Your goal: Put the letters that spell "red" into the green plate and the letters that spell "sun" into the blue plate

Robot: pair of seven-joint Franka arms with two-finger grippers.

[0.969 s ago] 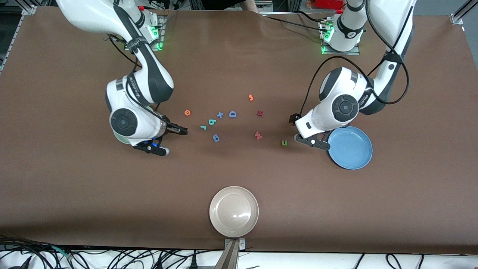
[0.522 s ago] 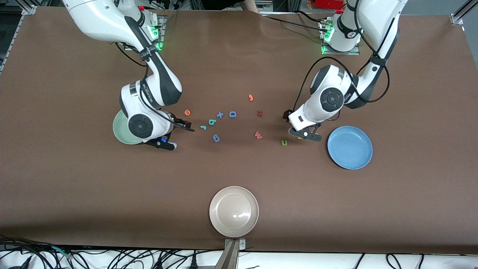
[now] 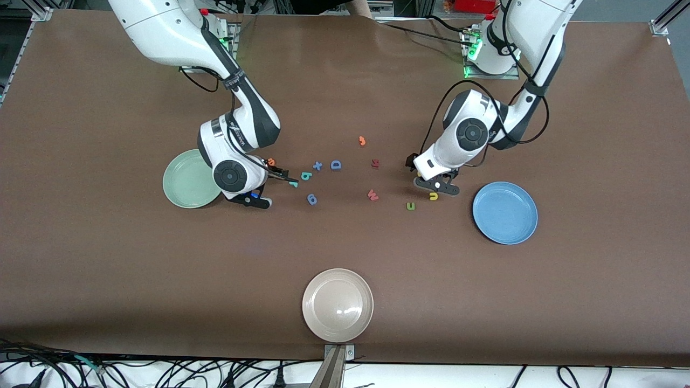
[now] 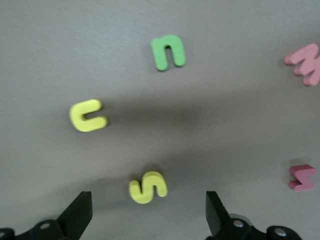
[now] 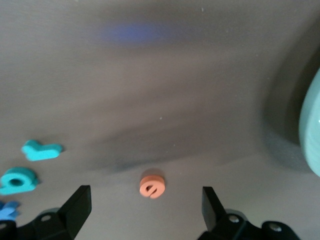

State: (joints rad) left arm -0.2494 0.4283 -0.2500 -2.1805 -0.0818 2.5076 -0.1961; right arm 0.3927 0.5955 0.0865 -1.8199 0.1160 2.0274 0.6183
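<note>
Left hand [image 4: 145, 220] hangs open over the yellow "s" [image 4: 148, 187] near the blue plate [image 3: 505, 212]; right hand [image 5: 145, 215] open over the orange "e" [image 5: 152, 184] beside the green plate [image 3: 186, 186]

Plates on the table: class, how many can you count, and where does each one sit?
3. The green plate lies toward the right arm's end, beside the right hand. The blue plate lies toward the left arm's end. The beige plate sits nearest the front camera.
</note>
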